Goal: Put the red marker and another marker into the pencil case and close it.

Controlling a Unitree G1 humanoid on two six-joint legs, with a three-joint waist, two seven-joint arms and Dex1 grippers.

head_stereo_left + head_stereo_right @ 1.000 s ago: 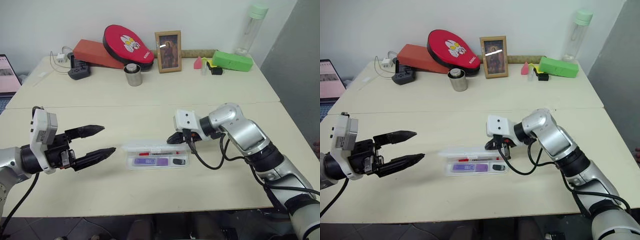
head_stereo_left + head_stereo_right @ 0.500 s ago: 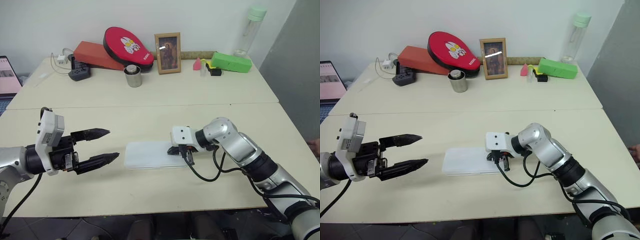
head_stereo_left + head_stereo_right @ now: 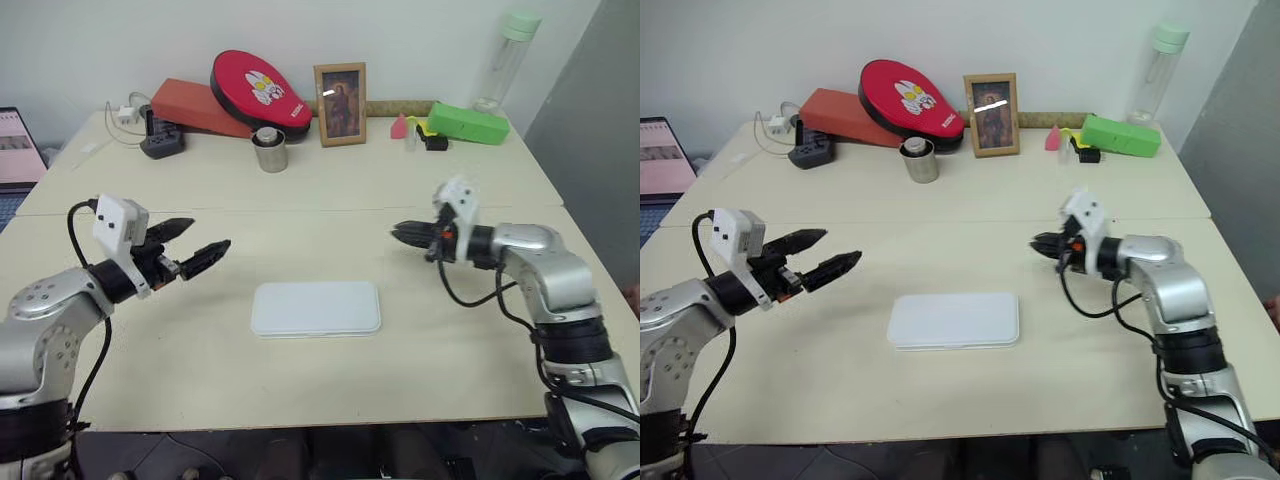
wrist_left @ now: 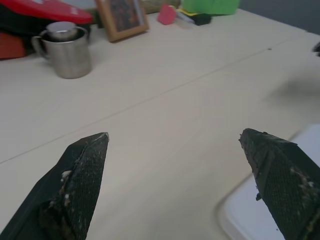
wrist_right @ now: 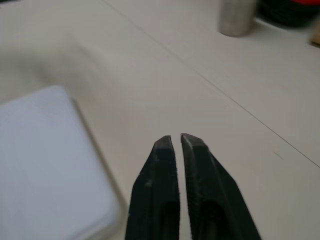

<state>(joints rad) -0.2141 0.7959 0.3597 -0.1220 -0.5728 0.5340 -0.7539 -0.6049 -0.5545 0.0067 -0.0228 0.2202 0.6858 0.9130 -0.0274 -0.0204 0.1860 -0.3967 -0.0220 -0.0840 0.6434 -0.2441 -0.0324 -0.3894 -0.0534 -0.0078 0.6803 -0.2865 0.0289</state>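
Note:
The pencil case point(image 3: 315, 307) lies flat in the middle of the near table with its white lid down. The red marker and the other marker are hidden. My left gripper point(image 3: 208, 234) hovers open and empty to the left of the case, a hand's width away, pointing toward the table's middle. My right gripper point(image 3: 395, 232) hangs above the table to the right of and beyond the case, apart from it. In the right wrist view its fingers point(image 5: 165, 150) stand almost together with only a thin slit, and nothing is between them. A corner of the case point(image 5: 45, 165) shows there too.
Along the far table stand a steel cup point(image 3: 268, 150), a framed photo point(image 3: 339, 90), a red padded disc point(image 3: 260, 88) on an orange box point(image 3: 190, 105), a power strip point(image 3: 160, 145), a bright green box point(image 3: 466, 122) and a bottle point(image 3: 505, 55). A laptop point(image 3: 15, 150) sits at the far left.
The case's lid came down over the markers under my right gripper. That gripper then pulled away to the right and upward. My left gripper moved further from me, staying open.

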